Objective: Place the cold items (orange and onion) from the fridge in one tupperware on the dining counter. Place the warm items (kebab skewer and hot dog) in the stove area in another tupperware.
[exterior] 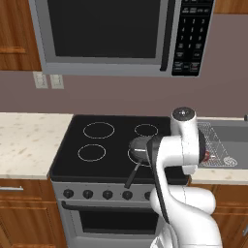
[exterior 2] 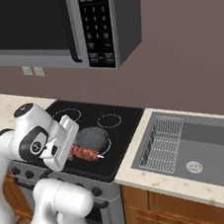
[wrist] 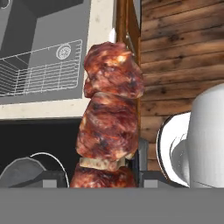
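My gripper [exterior 2: 75, 149] is shut on the kebab skewer [exterior 2: 85, 152], a stick of charred red-brown meat chunks. I hold it above the stove's front right corner, roughly level, with its pale tip pointing right toward the sink. In the hand view the kebab skewer [wrist: 109, 118] rises from between my fingertips up the middle of the picture. From the left base view my own arm covers the hand, and a small red bit of the kebab skewer [exterior: 207, 156] peeks out at its right edge.
A dark frying pan [exterior 2: 93, 136] sits on the black stove [exterior: 87, 140], its handle toward the front. A microwave [exterior: 106, 34] hangs above. The sink [exterior 2: 208, 147] with a wire rack [exterior 2: 160, 145] lies to the right, a beige counter [exterior: 26, 140] to the left.
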